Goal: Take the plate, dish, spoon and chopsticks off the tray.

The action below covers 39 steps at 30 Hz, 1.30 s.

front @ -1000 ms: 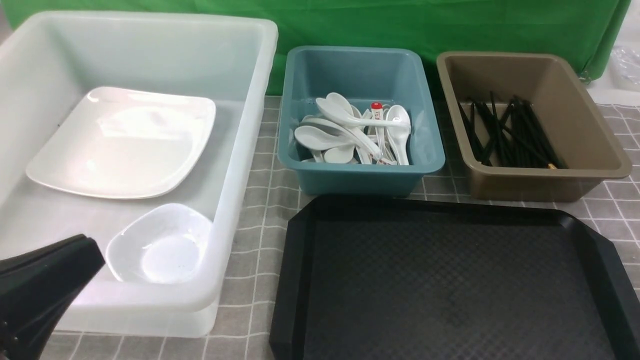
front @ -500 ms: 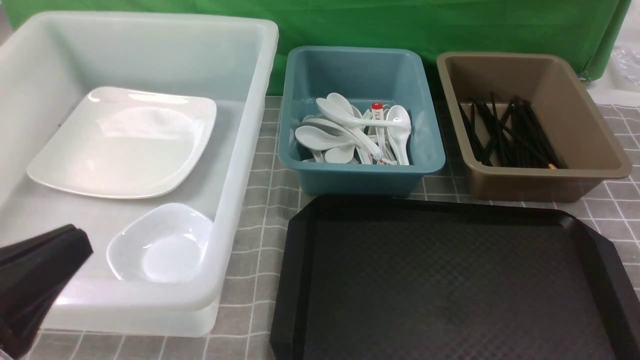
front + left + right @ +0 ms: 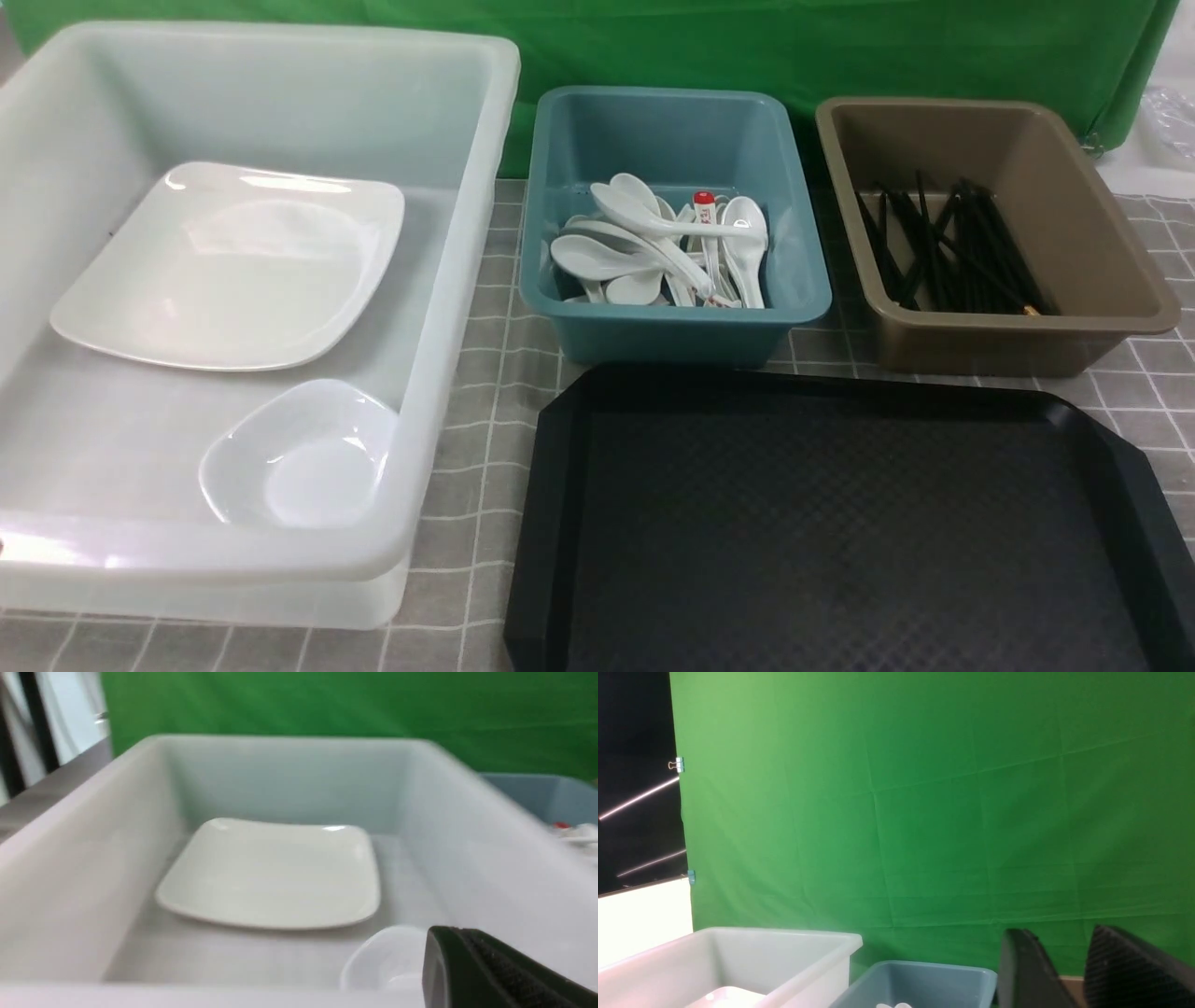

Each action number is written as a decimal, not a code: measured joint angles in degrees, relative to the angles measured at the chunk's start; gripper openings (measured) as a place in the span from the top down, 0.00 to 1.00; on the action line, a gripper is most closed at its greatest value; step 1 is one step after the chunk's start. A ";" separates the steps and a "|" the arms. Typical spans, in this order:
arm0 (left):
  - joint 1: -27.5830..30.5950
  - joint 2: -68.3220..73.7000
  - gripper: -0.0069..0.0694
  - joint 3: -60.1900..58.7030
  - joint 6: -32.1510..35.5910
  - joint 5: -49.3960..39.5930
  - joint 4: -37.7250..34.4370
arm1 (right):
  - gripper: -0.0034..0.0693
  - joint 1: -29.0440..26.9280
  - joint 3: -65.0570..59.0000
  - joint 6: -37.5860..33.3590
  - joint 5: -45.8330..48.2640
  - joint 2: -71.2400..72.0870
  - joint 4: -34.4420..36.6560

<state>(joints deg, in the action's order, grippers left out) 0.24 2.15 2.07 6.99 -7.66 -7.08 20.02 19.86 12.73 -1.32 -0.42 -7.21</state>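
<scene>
Across the front view, neither pincer shows. One black tray (image 3: 840,532) lies nearest, its raised rim and cut corners bare all round. Beyond it stand three tubs: one white tub (image 3: 448,308), one blue tub (image 3: 672,327), one brown tub (image 3: 1018,336), with narrow strips of checked cloth (image 3: 485,373) between them. One plate (image 3: 233,266) and one small dish (image 3: 299,457) lie apart inside the white tub. Several white spoons (image 3: 653,247) are heaped in the blue tub; a bundle of black chopsticks (image 3: 943,247) lies in the brown one.

From the left wrist, both fingers of the left pincer (image 3: 490,975) show, shut together; the dish sits just beside it, the plate further ahead, clear of the walls.

From the right wrist, the right pincer (image 3: 1069,970) stands with a gap between its jaws, holding nothing, raised well above the tubs before the green cloth (image 3: 924,812).
</scene>
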 joint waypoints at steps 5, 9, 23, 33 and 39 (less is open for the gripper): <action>0.45 -2.18 0.91 -2.31 -0.77 -3.65 2.05 | 0.63 0.00 0.00 0.00 0.00 0.00 0.00; 0.45 -2.18 0.91 -2.44 -0.90 -5.12 2.05 | 0.63 0.00 0.00 0.00 0.00 0.00 0.00; 0.45 -2.23 0.91 -2.44 -0.80 -5.12 2.64 | 0.63 0.00 0.00 0.00 0.00 0.00 0.00; 0.45 -2.23 0.91 -2.44 -0.48 -5.12 2.64 | 0.63 0.00 0.00 -0.37 0.00 0.00 0.00; 0.45 -2.23 0.91 -2.44 -0.43 -5.12 2.64 | 0.63 -2.86 -2.72 -6.39 4.47 0.46 -0.17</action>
<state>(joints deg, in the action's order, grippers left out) 0.69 -0.07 -0.37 6.56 -12.77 -4.44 17.16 17.14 6.34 3.15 0.04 -7.38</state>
